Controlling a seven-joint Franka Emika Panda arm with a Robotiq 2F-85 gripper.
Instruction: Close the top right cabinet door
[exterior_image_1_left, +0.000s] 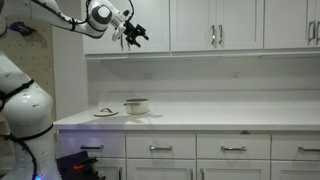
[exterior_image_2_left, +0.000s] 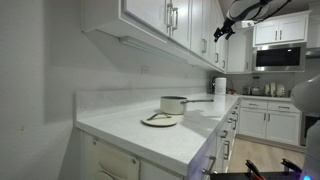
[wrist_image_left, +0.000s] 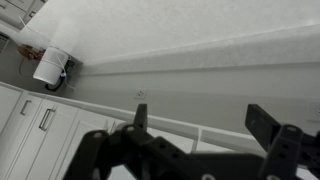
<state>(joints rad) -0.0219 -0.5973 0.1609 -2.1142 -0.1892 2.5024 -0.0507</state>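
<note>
In an exterior view my gripper hangs in front of the leftmost white wall cabinet, over the lower part of its door. That door's handle is partly hidden behind the gripper. Every wall-cabinet door here looks flush with the row, and I cannot tell whether this one is ajar or touched. In the side-on exterior view the gripper is just off the cabinet fronts. In the wrist view the gripper is open and empty, with the backsplash and a white cabinet edge beyond it.
A pot and a lid sit on the white counter; both also show in the side-on view, pot and lid. A paper towel roll stands further along. Drawer fronts lie below.
</note>
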